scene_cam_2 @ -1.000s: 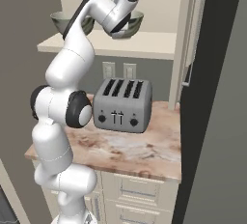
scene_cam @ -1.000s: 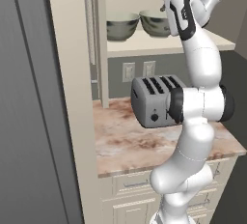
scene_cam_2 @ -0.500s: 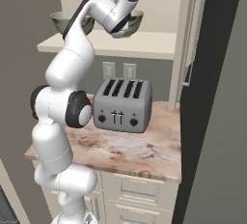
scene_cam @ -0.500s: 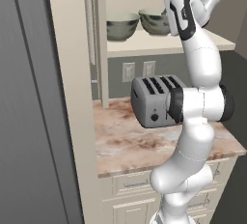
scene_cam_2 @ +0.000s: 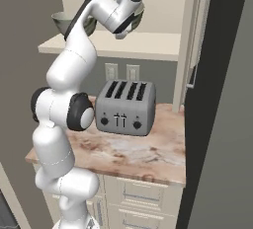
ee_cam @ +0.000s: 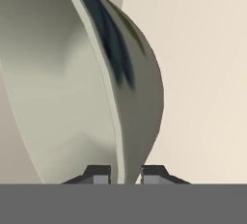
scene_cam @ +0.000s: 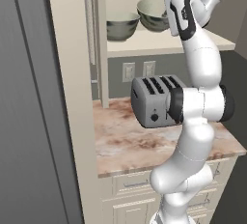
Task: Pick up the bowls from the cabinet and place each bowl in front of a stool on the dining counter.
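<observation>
Two grey-green bowls with cream insides are at the shelf (scene_cam: 159,42) of the cream cabinet, the right one tipped up. The left bowl (scene_cam: 122,25) (scene_cam_2: 62,21) stands free. My gripper (ee_cam: 124,174) is up at the right bowl (scene_cam: 152,13). In the hand view its two fingertips (ee_cam: 99,174) sit on either side of that bowl's thin rim (ee_cam: 116,121), one inside and one outside, shut on it. The white hand covers the grip in both base views. The stool and the dining counter are out of view.
A steel four-slot toaster (scene_cam: 154,101) (scene_cam_2: 123,107) stands on the marbled worktop (scene_cam: 140,143) under the shelf. A cabinet upright (scene_cam: 99,39) borders the shelf on the left, with a tall dark panel (scene_cam: 29,121) beyond it. Cream drawers (scene_cam_2: 143,193) run below.
The jaws have closed from wide open onto the right bowl's rim. The arm and the left bowl have barely moved; the right bowl has tipped up.
</observation>
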{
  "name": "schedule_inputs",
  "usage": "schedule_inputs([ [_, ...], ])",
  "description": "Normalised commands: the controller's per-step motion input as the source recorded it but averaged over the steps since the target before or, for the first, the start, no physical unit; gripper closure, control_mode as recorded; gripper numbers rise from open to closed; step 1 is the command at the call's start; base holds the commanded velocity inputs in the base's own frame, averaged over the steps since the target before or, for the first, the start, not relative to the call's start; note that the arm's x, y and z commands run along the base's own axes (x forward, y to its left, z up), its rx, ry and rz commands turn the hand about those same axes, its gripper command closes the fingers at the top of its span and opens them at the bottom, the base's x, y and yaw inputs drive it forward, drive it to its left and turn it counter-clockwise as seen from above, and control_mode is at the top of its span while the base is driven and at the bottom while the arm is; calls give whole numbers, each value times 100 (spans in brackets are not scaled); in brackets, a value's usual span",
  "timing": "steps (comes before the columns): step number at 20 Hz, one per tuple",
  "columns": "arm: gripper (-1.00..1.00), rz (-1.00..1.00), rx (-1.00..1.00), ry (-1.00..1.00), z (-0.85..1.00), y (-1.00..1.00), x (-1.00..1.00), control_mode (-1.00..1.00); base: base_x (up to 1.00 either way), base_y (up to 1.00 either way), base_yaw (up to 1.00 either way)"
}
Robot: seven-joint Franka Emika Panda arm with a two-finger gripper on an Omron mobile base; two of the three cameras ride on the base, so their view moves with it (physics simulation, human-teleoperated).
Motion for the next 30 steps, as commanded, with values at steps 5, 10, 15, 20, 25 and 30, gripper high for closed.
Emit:
schedule_inputs([
  [5, 100, 0, 0, -5, 0, 0, -23, -100, 0, 0, 0],
  [10, 100, 0, 0, 0, 0, 0, -45, -100, 0, 0, 0],
  [15, 100, -1, 0, 0, 0, -5, -68, -100, 0, 0, 0],
  [20, 100, -4, 0, 3, -9, -9, -100, -100, 0, 0, 0],
  [25, 100, -1, 0, 12, -40, 0, -100, -100, 0, 0, 0],
  [30, 100, 0, 0, 14, -36, 0, -100, -100, 0, 0, 0],
])
